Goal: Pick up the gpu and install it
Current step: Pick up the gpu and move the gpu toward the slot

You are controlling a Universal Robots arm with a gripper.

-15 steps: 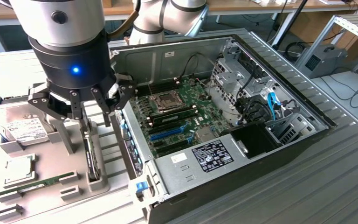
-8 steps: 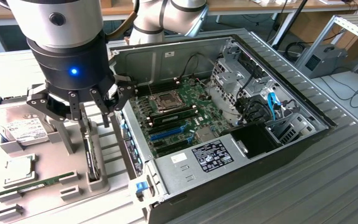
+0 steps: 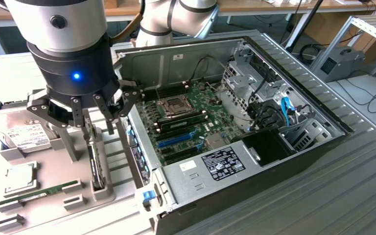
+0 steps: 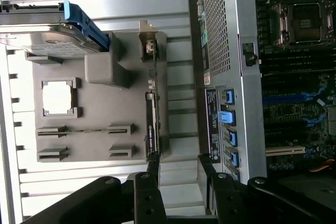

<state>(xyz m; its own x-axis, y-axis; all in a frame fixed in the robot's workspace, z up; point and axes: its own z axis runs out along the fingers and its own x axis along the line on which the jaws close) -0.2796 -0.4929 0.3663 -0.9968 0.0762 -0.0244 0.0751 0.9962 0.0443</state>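
A robot arm's jaws (image 3: 96,122) hang apart and empty over a parts holder (image 3: 106,193) at the exterior view's left, directly above the gpu (image 3: 95,164). The card stands on edge in a slot of the grey holder, low in that frame. From here it reads as a thin, dark, upright strip just beside the open computer case (image 3: 299,81).

The wrist view looks down the jaws (image 4: 178,169) onto the same card (image 4: 152,124). It shows a narrow line with a trace of green along its length and a pale metal bracket at one end. One black finger (image 4: 153,167) lines up with the card's near end, and the other sits over the gap between the holder (image 4: 105,72) and the case (image 4: 231,35). Neither is closed on anything.

The exterior view takes in the arm's body with its blue light and the case interior. Inside are the motherboard (image 3: 188,117) with its processor socket, blue slots, a drive cage and cabling. The wrist view lays out the holder in plan: a hard drive (image 4: 52,43), a square processor chip (image 4: 56,98) and a slim memory stick (image 4: 84,129). It also shows the case's perforated outer wall and blue tabs. The holder rests on a pale ribbed surface (image 3: 11,73).
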